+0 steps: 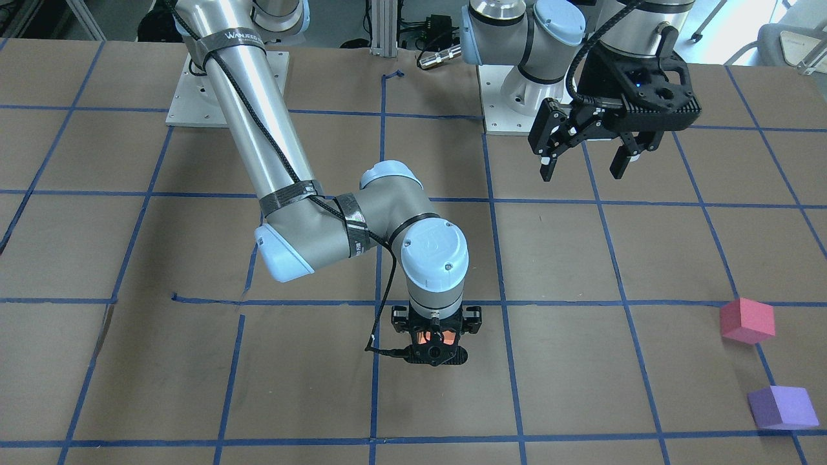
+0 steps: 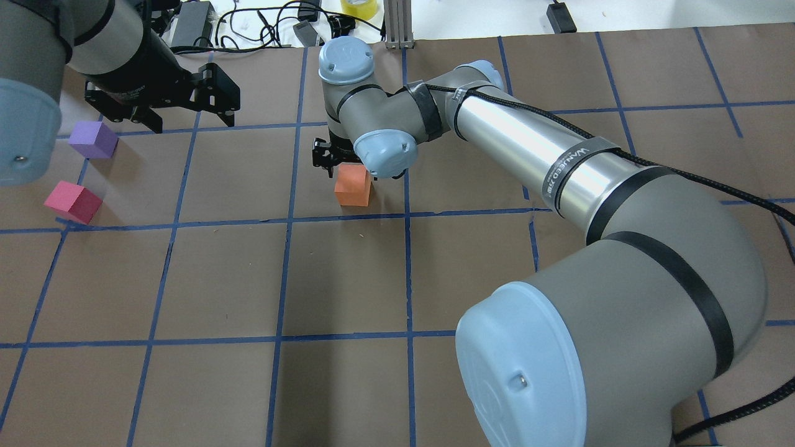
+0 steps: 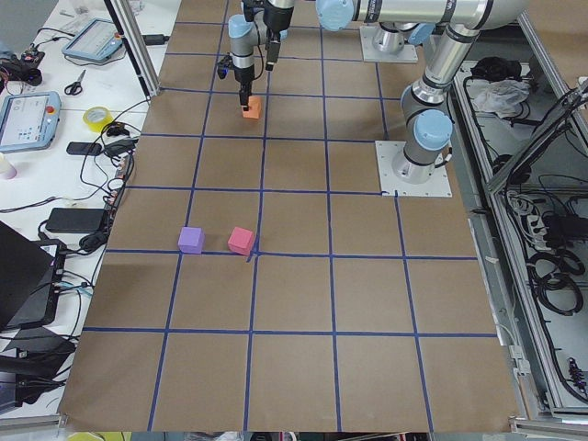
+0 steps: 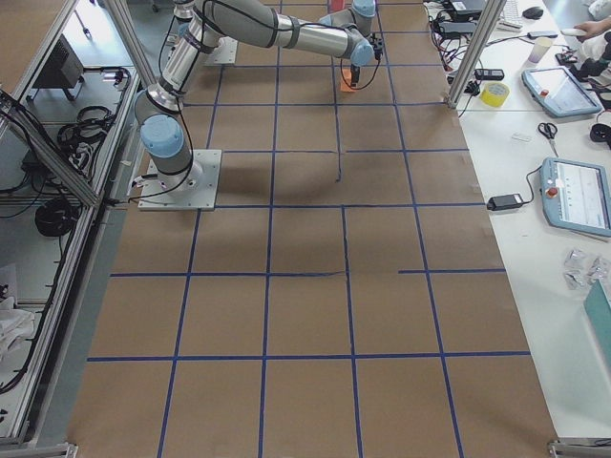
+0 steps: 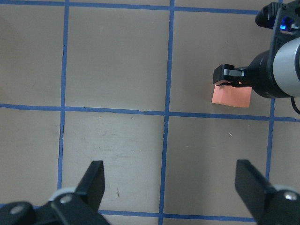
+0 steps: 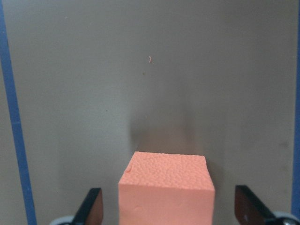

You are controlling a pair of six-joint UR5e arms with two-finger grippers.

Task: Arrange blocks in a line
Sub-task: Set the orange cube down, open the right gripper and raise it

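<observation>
Reading the overhead view from its left edge, we first meet the small pinkish-red foam cube and, a little farther from the robot, the small purple foam cube. They lie near each other but apart on the brown paper-covered table (image 2: 348, 279) with its blue tape grid.

Just beside the purple one hangs the black two-finger left gripper (image 2: 189, 121), above the table, its fingers spread wide with nothing between them. We take it to be placed there so those two cubes are within easy reach.

Further right, near the table's middle, the small orange foam cube (image 2: 353, 186) rests on the paper. The right gripper (image 6: 168, 206) points straight down over it, fingers parted with a gap at each side face, so nothing is clamped. That straddle suits a square grip on two opposite faces. We judge the line not yet formed, since the orange cube sits well apart from the other two.
</observation>
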